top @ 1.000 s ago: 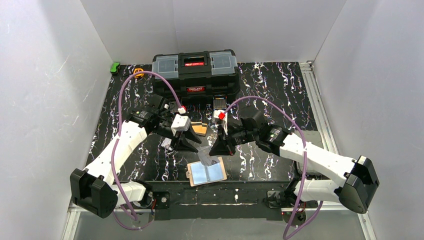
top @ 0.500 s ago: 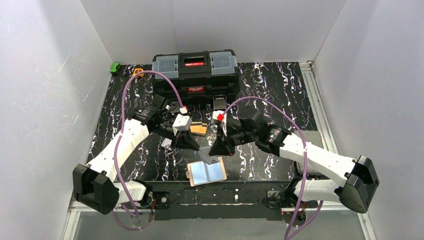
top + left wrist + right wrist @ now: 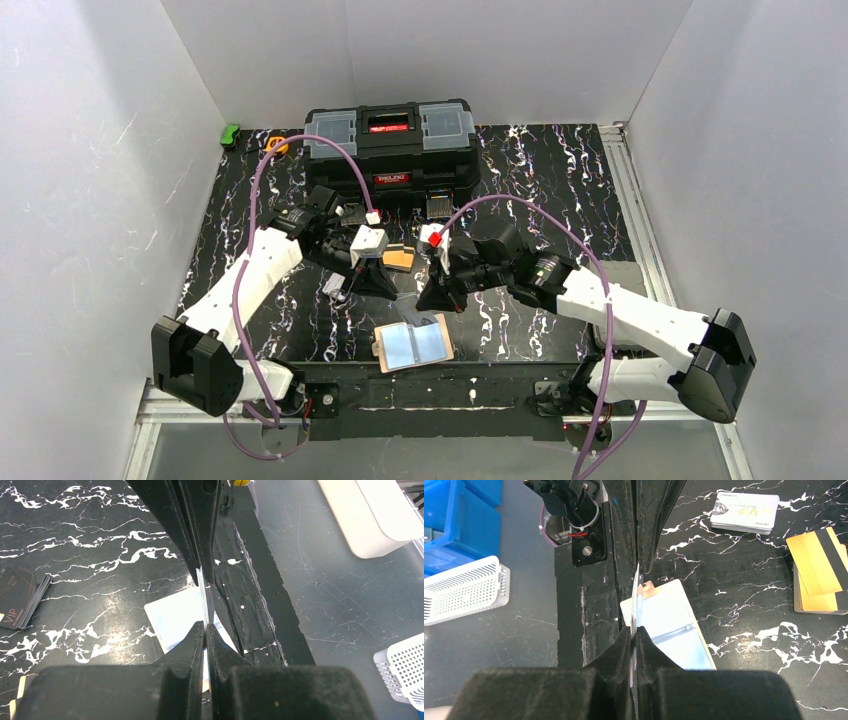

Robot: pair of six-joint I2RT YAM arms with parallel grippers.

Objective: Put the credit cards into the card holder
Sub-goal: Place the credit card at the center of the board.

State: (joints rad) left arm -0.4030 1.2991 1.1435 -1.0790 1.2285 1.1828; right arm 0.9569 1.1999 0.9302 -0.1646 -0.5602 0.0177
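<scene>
My left claw, half-open a second ago, is now clenched on a thin pale sheet seen edge-on. My right claw pinches the same sheet from the opposite end; whether it is a card or a pocket leaf I cannot tell. The beige folding card holder, clear pockets up, lies open just below on the black marbled surface. The gold dark-striped credit cards lie nearby. I judge this a two-claw regrasp before insertion.

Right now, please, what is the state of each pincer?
Left pincer: closed on a thin sheet, seen edge-on.
Right pincer: closed on a thin sheet as well; card or plastic cannot be told.
</scene>
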